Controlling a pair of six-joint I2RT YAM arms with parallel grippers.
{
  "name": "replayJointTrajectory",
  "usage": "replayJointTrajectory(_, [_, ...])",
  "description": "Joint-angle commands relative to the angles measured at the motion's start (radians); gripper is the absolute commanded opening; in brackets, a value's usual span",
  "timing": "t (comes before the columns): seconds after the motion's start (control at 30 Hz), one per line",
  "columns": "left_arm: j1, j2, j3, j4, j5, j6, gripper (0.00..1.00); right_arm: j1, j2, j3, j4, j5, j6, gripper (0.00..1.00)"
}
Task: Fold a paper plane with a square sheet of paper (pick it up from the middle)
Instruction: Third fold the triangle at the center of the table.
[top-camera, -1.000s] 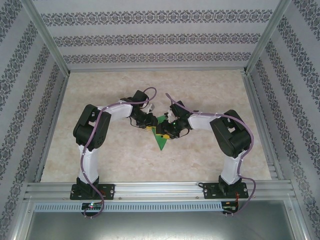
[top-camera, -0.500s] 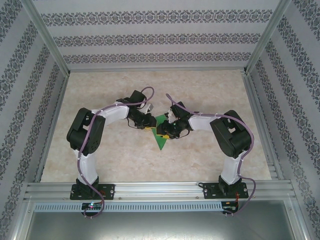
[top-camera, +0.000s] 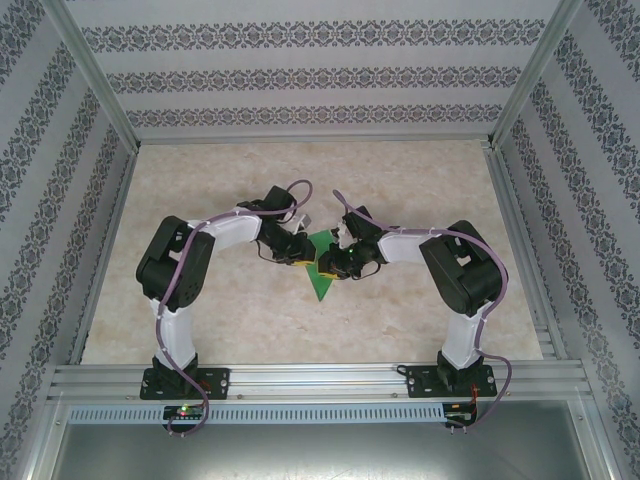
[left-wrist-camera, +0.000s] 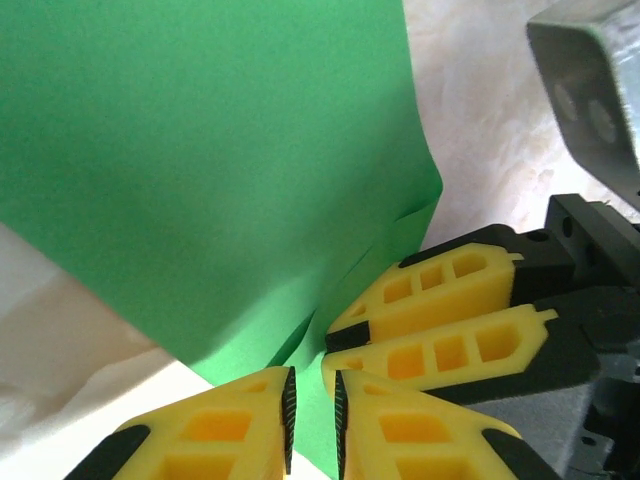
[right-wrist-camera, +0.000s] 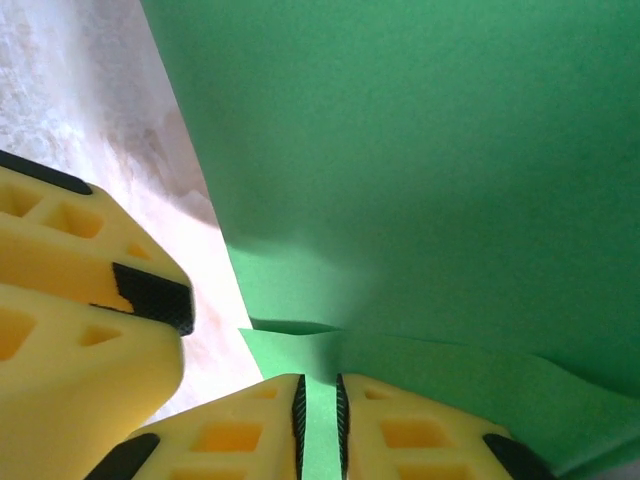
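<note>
The left gripper (left-wrist-camera: 313, 410) is narrow, its yellow fingers slightly open over the bright-green paper sheet (top-camera: 320, 284). The right gripper (right-wrist-camera: 320, 405) is still closing over it, just beside. The sheet, folded to a point aimed at the near edge, sits mid-way across the pale marbled table (top-camera: 420, 180). Over the last second the left elbow has swung outward and both grippers have narrowed, so probably a crease is being set.
</note>
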Motion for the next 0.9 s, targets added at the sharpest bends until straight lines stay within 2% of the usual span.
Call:
replayJointTrajectory(0.0, [-0.017,0.031,-0.001,0.011,0.026,0.003,0.22,-0.002,0.02,-0.025,-0.031,0.02,-0.012,0.16])
replayJointTrajectory(0.33, [-0.043,0.052,-0.007,0.002,0.029,0.017,0.21,-0.01,0.027,-0.037,-0.028,0.02,-0.016,0.09])
replayJointTrajectory(0.87, [-0.046,0.006,-0.046,-0.008,-0.005,0.033,0.2,-0.017,0.017,-0.047,-0.04,0.022,-0.021,0.06])
